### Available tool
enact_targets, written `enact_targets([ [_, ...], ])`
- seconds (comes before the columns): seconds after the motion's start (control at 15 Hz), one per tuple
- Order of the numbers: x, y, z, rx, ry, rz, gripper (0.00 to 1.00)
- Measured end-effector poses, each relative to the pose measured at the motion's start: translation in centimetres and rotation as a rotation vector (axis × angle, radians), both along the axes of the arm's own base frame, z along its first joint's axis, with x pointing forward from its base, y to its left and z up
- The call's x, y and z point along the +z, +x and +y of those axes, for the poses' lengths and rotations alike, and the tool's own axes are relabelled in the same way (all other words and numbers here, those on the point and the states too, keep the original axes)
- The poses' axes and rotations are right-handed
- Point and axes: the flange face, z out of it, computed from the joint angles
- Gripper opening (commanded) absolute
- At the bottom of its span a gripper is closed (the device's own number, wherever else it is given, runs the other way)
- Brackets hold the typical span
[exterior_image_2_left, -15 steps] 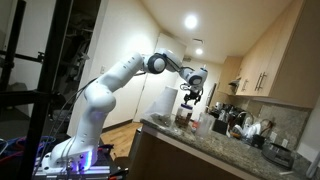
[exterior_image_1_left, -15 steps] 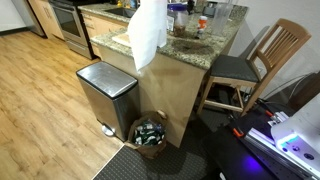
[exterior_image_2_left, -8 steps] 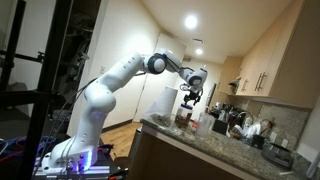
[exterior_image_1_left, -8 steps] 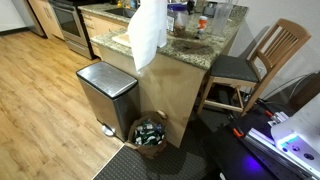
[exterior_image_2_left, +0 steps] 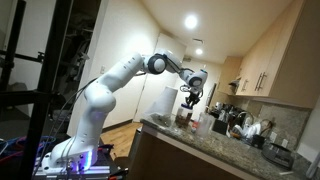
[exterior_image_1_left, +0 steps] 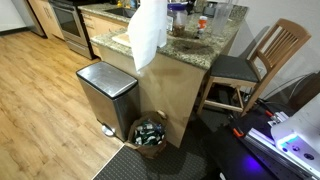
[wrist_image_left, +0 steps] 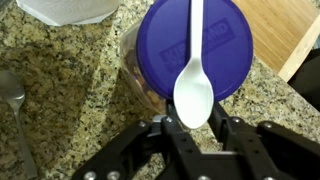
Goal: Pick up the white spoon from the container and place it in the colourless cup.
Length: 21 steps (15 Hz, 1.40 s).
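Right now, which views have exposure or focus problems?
Wrist view: the white plastic spoon is blown out, and the jaws beneath it are dark and soft. In an exterior view the round ceiling light flares, leaving the room around it dim.

The spoon [wrist_image_left: 193,85] is white, the container lid [wrist_image_left: 230,50] blue (with faint pale lettering), the counter [wrist_image_left: 70,90] speckled brown-and-black granite.

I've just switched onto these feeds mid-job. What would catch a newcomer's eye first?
In the wrist view, the white spoon stands out against the round blue lid, its bowl end nearest the gripper at the bottom edge; I cannot tell whether it is gripped. A metal spoon lies on the speckled granite counter at left. In an exterior view, the white arm reaches high over that counter.
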Motion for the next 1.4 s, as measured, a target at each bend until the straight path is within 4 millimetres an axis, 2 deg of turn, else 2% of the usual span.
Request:
enact_targets([
  [0.07, 0.1, 0.0, -0.2, -0.002, -0.008, -0.003, 0.05],
  [0.13, 0.3, -0.1, -0.4, -0.002, -0.02, -0.006, 0.02],
  [0.27, 1.0, -0.3, -0.8, -0.004, -0.038, -0.014, 0.05],
  [0.33, 1.4, -0.4, -1.0, -0.005, -0.048, -0.019, 0.03],
  [0.73, 4.8, -1.5, -2.3, -0.022, -0.08, -0.061, 0.04],
  [0.87, 6.9, -2.6, -4.3, -0.046, -0.135, -0.074, 0.04],
  [1.0, 9.6, -4.3, -7.2, -0.101, -0.225, -0.074, 0.04],
  [1.27, 15.6, -9.5, -13.5, -0.255, -0.452, -0.06, 0.04],
  [1.4, 17.9, -11.8, -15.6, -0.329, -0.573, -0.06, 0.04],
])
